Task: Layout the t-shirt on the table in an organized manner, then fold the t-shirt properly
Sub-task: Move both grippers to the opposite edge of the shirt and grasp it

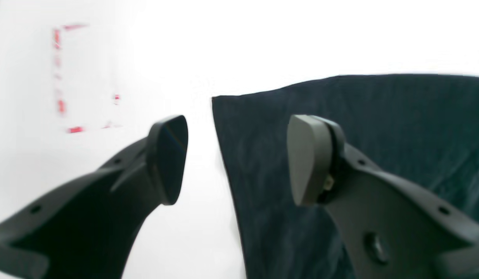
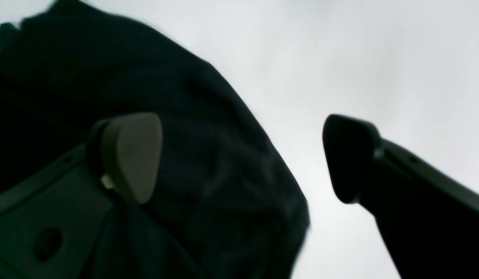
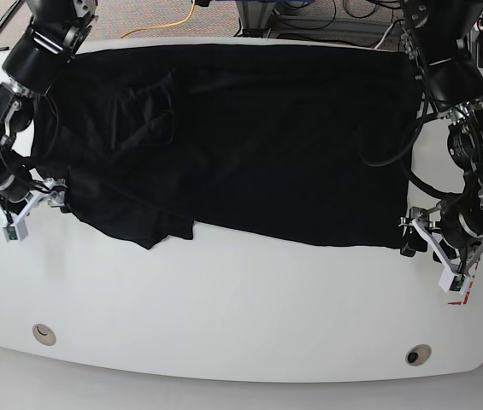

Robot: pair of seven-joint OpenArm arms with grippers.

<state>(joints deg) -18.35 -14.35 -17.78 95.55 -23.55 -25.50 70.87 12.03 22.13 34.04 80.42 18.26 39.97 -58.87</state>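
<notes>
A: What is the base view giving us that the wrist views are not?

B: The whole t-shirt, one black garment, is lying spread across the far half of the tabletop, with a bunched sleeve hanging at its near corner on the view's left. Two round holes are showing near the tabletop's front edge.

A: And the wrist views?

B: The left wrist view is showing a straight corner of the t-shirt and a red tape outline beside it. The right wrist view is showing only a rumpled edge of the t-shirt, blurred.

A: The hands?

B: Two. The left hand is standing released, straddling the t-shirt's side edge, one finger over fabric, one over bare tabletop. The right hand is gaping wide, likewise across the t-shirt's edge, grasping nothing.
</notes>
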